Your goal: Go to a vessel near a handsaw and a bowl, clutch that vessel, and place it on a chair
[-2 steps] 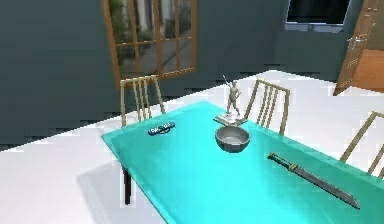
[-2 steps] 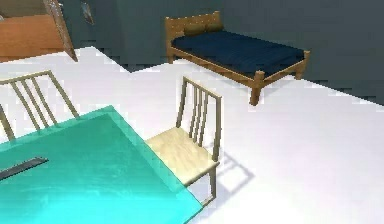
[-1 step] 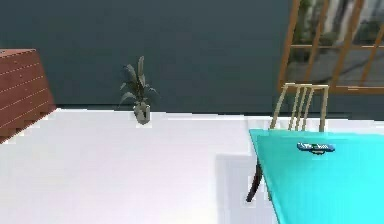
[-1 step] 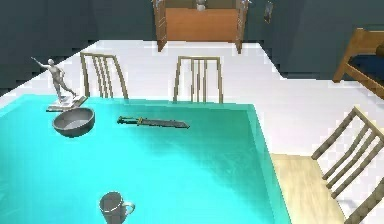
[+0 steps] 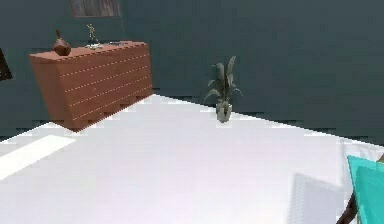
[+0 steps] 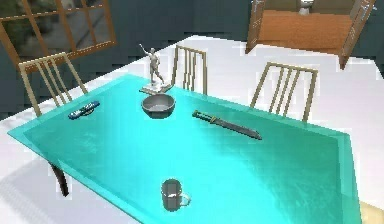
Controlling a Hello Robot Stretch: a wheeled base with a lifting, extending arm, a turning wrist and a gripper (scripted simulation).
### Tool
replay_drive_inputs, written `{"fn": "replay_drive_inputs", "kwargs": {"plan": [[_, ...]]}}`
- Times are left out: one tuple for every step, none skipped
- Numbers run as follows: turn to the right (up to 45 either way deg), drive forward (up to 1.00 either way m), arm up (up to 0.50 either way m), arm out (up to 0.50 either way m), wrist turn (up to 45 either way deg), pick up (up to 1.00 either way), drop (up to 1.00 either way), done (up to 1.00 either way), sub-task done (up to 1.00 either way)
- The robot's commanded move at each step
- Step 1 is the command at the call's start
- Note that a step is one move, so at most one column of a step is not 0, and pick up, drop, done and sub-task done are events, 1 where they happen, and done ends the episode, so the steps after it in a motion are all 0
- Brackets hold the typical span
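On the teal table (image 6: 260,165) a small grey cup-like vessel (image 6: 174,193) stands near the front edge. Farther back on the same top sits a grey bowl (image 6: 157,104). To its right lies a long dark handsaw (image 6: 227,123). Three wooden chairs stand around the table: one at the left (image 6: 50,80), one behind the bowl (image 6: 190,68) and one at the right (image 6: 283,90).
A grey figurine (image 6: 153,68) and a flat dark object (image 6: 84,110) are also on the table. In the forward view, a brown dresser (image 5: 95,80) carrying a round vase (image 5: 62,46) stands at the left, a potted plant (image 5: 224,92) by the dark wall, white floor between. A table corner (image 5: 368,185) shows bottom right.
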Motion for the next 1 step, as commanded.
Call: {"fn": "replay_drive_inputs", "kwargs": {"plan": [[0.0,0.00,0.50,0.00,0.0,0.00,0.00,0.00,0.00]]}}
